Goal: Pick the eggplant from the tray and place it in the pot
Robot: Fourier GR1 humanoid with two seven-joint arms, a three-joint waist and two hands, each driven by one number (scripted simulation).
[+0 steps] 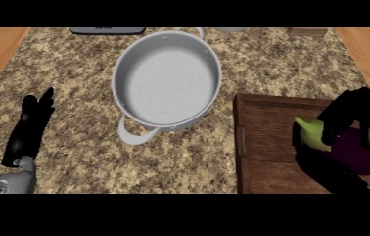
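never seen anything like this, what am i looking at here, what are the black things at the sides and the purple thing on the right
This is a single picture taken from a humanoid robot's head, looking steeply down at a speckled kitchen counter. The black shapes are the robot's own hands, at the ends of its grey forearms.

The left hand rests open at the left edge with its fingers pointing up, holding nothing.

The right hand is at the right edge. Its fingers curl round an eggplant, which is the purple thing with a green stem end. The eggplant is over a brown wooden tray and the hand partly hides it.

In the middle of the counter stands a round metal pot, with nothing inside. The eggplant is meant to go in there and is not in it yet.
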